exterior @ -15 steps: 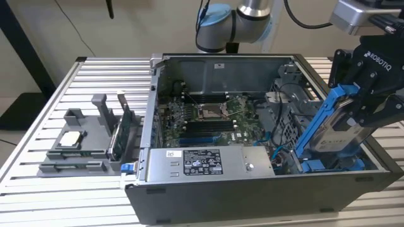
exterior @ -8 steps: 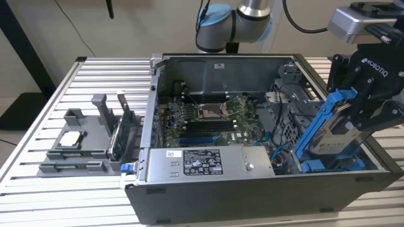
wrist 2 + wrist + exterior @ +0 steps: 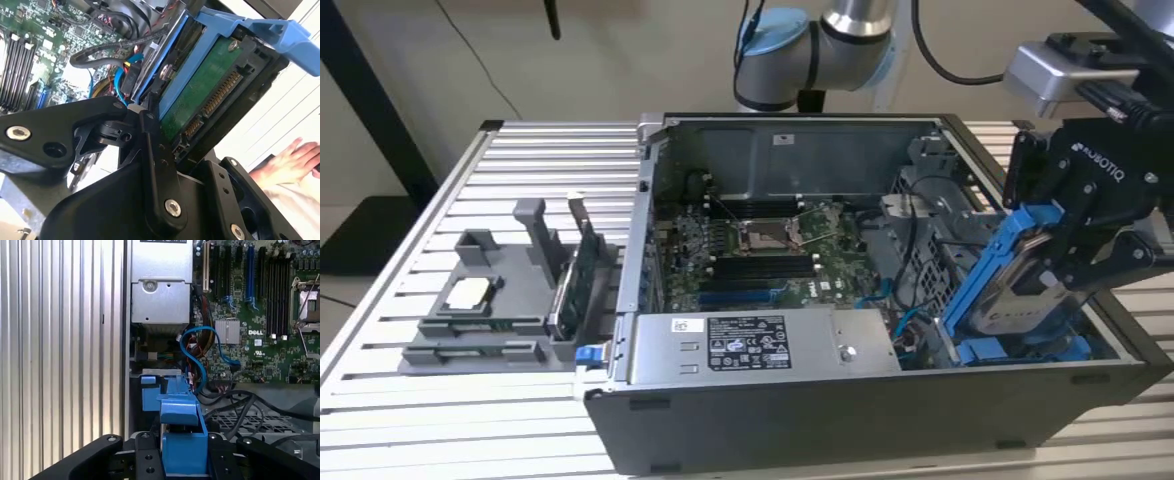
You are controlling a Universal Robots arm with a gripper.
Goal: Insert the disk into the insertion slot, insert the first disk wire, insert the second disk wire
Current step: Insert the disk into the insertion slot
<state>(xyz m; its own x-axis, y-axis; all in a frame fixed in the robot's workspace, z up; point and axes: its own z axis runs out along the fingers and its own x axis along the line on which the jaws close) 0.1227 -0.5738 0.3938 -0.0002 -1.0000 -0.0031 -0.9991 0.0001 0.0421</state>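
Observation:
My gripper (image 3: 1051, 262) is shut on the disk (image 3: 1014, 285), a silver drive in a bright blue carrier. The disk hangs steeply tilted over the case's corner on the exterior view's right. Its lower end reaches down at the insertion slot (image 3: 1027, 350), a grey bay with blue fittings. In the second wrist view the disk (image 3: 212, 95) shows its green underside and connectors between the black fingers (image 3: 152, 150). The carrier's blue end (image 3: 182, 440) sits between the fingers in the first wrist view, with the slot (image 3: 152, 390) just beyond. Blue disk wires (image 3: 200, 357) loop loose beside the bay.
The open computer case (image 3: 854, 420) lies on a slatted metal table (image 3: 400, 400). A grey power supply box (image 3: 747, 345) lies along its front beside the bay. A grey parts holder (image 3: 494, 300) with a green card (image 3: 583, 265) stands on the exterior view's left. A person's hand (image 3: 295, 160) is nearby.

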